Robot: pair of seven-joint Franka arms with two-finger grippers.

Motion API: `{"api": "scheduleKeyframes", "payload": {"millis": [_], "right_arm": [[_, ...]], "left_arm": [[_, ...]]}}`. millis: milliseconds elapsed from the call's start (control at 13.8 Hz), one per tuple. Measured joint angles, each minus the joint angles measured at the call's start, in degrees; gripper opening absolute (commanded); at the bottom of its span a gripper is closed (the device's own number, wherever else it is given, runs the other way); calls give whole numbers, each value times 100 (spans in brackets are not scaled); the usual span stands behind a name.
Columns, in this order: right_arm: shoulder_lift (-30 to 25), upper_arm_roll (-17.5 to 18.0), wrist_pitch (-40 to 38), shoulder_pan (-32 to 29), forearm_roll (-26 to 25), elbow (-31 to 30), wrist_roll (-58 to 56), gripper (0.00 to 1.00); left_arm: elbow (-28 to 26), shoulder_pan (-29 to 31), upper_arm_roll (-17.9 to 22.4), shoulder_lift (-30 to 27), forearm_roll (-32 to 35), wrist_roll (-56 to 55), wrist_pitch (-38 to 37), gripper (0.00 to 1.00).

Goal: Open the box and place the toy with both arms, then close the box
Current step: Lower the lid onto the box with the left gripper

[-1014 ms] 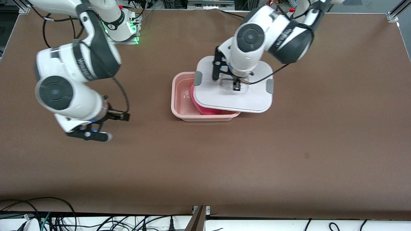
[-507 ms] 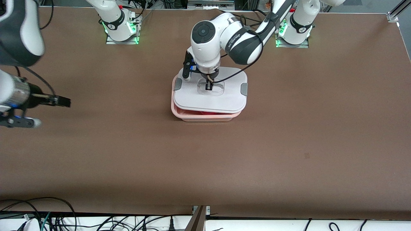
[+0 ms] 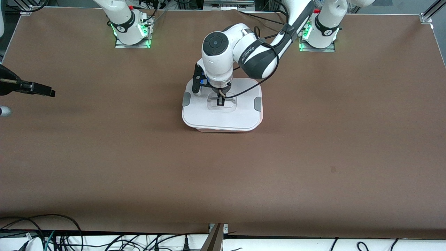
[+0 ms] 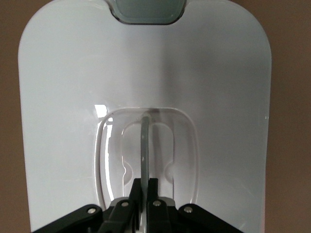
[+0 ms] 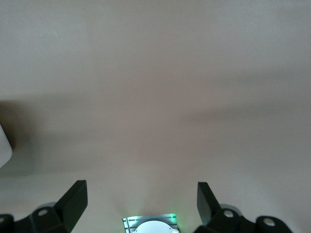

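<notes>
The white lid [image 3: 240,118] lies flat on the pink box [image 3: 223,130], of which only a thin rim shows below the lid's near edge. My left gripper [image 3: 220,102] is shut on the lid's clear centre handle [image 4: 145,141]; in the left wrist view its fingers [image 4: 145,187] pinch the thin handle blade. Grey clips [image 3: 186,99] sit at both ends of the lid. The toy is hidden under the lid. My right gripper [image 3: 45,91] hangs open and empty over bare table at the right arm's end, fingers wide apart in the right wrist view [image 5: 141,194].
The brown table [image 3: 313,157] surrounds the box. The arm bases [image 3: 130,28] with green lights stand along the edge farthest from the front camera. Cables [image 3: 52,230] lie along the nearest edge.
The left gripper carried the lid toward the right arm's end and lowered it onto the box, covering the toy. The right arm swung away toward its end of the table.
</notes>
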Motion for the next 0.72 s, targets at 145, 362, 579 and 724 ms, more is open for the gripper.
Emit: {"api": "scheduleKeyframes", "payload": {"millis": [145, 362, 579, 724], "right_arm": [[-138, 19, -24, 11, 0, -23, 0, 100], [-211, 37, -49, 15, 0, -63, 1, 100], [-210, 141, -53, 19, 2, -111, 204, 100], [-210, 232, -53, 27, 2, -124, 388, 100]], "left_arm": [[4, 0, 17, 2, 0, -4, -4, 0], [-1, 0, 17, 27, 0, -4, -39, 0], [3, 0, 17, 34, 3, -4, -116, 0], [10, -1, 16, 33, 5, -4, -221, 0]]}}
